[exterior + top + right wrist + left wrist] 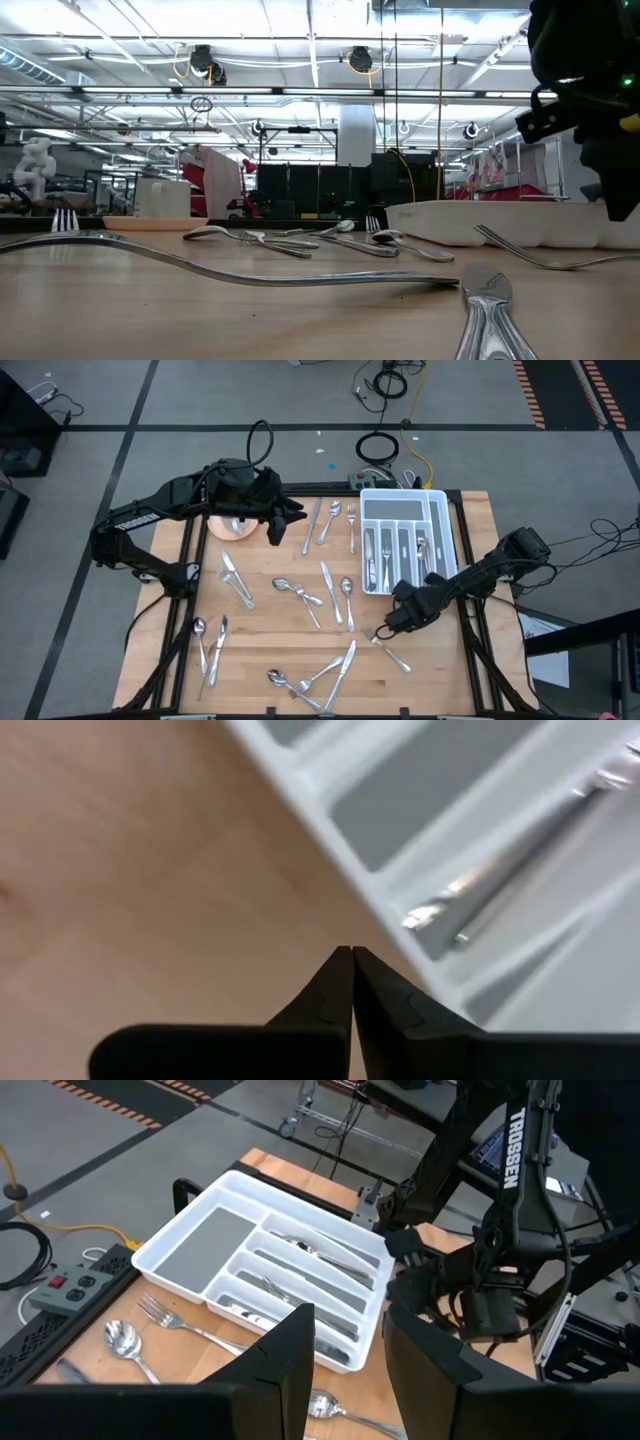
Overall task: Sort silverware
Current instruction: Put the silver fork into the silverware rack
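Bench (270, 630): pale wood boards, flat, matt, dark-framed. A hazard is judged here: the smooth top would let slim metal slide under a pinch that lands off-centre.

Tray (452, 520): white moulded plastic, rectangular, walled into long slots plus one broad bay, seen at 2 o'clock on the bench. A few pieces are already laid in the slots. Light as it looks, it is judged likely to be shoved by an arm passing close, the right arm being nearest.

Left hand (290, 515): dark, blocky, held above the bench at 12 o'clock beside a pink saucer (232, 528); its fingers are parted, with nothing seen between them. Empty closure is a risk if descent is misjudged over thin handles.

Right hand (352, 958): dark, tapered, tips pressed together and empty, low at the tray's near corner, about 4 o'clock. A collision with the tray wall is judged possible.

Silverware (327, 582): polished steel spoons, forks and knives, slender, curved, reflective; scattered from 12 through the centre to 6 and 8 o'clock. Overlapping pieces at 6 o'clock are judged liable to be lifted in pairs.
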`<move>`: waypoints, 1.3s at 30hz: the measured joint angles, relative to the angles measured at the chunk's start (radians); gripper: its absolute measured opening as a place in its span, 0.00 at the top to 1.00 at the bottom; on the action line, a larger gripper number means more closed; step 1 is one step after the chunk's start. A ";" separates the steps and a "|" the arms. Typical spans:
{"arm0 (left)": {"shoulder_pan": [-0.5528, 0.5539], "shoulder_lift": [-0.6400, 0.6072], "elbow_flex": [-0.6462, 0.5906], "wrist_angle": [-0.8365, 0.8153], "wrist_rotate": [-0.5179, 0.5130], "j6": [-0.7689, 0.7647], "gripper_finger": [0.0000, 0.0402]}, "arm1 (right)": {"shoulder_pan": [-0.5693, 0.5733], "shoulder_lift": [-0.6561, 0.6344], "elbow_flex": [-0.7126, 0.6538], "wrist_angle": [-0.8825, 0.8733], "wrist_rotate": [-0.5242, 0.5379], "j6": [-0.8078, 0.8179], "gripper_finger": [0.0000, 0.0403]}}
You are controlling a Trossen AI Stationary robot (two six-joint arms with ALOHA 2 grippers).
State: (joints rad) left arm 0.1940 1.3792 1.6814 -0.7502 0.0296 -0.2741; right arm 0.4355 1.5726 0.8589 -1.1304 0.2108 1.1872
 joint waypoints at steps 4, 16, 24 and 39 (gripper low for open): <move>0.000 0.000 0.000 0.000 0.000 0.002 0.69 | 0.001 0.000 0.000 0.058 -0.001 0.001 1.00; 0.000 0.000 0.000 0.000 0.006 0.018 0.69 | 0.117 -0.073 0.000 0.335 -0.153 -0.064 1.00; 0.000 0.000 0.000 -0.011 0.026 0.019 0.69 | 0.125 -0.051 0.001 0.627 -0.189 -0.307 0.83; -0.001 0.000 0.000 -0.155 0.028 0.019 0.69 | -0.156 -0.037 0.070 0.643 -0.195 -0.786 0.52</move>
State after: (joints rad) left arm 0.1928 1.3796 1.6814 -0.9049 0.0572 -0.2550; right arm 0.2791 1.5356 0.9285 -0.4870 0.0157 0.4016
